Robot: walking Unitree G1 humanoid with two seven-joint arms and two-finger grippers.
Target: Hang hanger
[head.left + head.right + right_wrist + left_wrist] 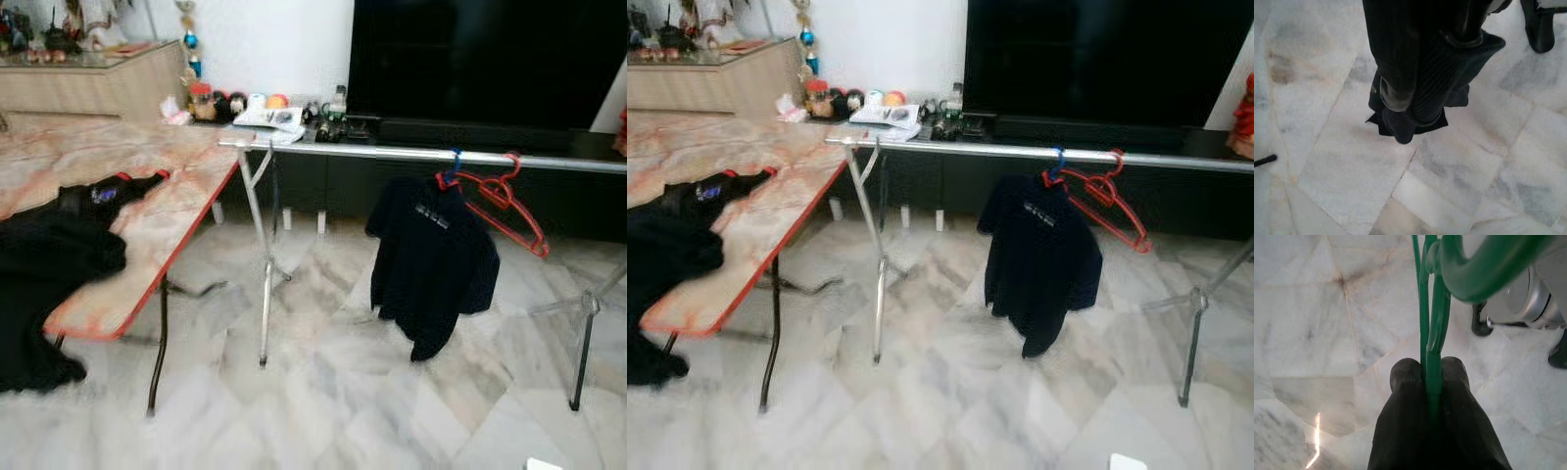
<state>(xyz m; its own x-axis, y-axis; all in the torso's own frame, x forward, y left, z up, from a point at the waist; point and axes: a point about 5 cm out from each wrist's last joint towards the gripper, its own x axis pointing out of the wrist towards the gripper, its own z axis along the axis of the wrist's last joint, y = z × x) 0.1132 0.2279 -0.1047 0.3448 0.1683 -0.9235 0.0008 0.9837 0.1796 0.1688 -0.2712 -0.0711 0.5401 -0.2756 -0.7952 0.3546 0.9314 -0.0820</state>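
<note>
A wide stretch of pale marble floor (372,392) lies open between the worktop (147,196) at 9 o'clock and the metal clothes rail (421,154) that runs across the room from 12 toward 3 o'clock. The worktop has a red-trimmed edge and thin dark legs; black clothes (49,255) lie heaped on it and hang over its near edge. The rail stands on slim metal legs, one pair near the worktop's corner and one at 4 o'clock, with bare floor under and in front of it. On the rail hangs a black shirt (431,259) on a blue hanger (451,176), and just beside it, toward 3 o'clock, an empty red hanger (505,201) hangs tilted. Behind the rail are a dark cabinet and a large black screen (480,59).

The green hanger (1432,323) is thin plastic, with a thick curved hook at its far end. In the left wrist view it sits between the left gripper (1430,374), whose two black fingers (1405,377) are pressed together on its narrow stem, and it reaches away from the tips over the marble floor. In the right wrist view the right gripper (1415,105) has its fingers wrapped in a dark garment (1440,63), pinching the ribbed cloth, which dangles above the floor.
</note>
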